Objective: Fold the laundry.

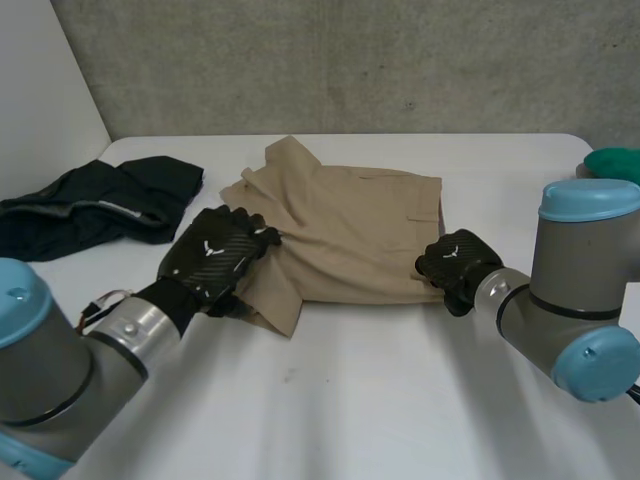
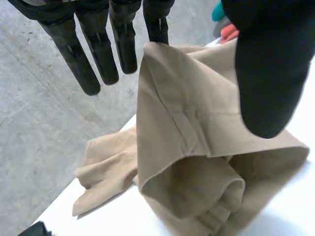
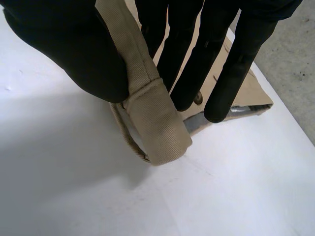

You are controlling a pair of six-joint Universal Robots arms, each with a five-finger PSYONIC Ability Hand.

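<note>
Near edge: I see bare table [image 1: 330, 400] all along it, between my two arms; a hand could pass here.
Middle: the cloth [image 1: 350, 230] fills it, reaching almost to the far edge.
Far left corner: a dark garment [image 1: 90, 205] lies here, with a narrow strip of table between it and the cloth.
Right edge: a green thing [image 1: 615, 162] sits at its far end, with open table between it and the cloth.
Left hand [image 1: 210, 255]: pinches the cloth's left side, blocking that side.
Right hand [image 1: 455, 265]: pinches the cloth's near right corner.
Far edge: the wall [image 1: 350, 60] closes it.
</note>
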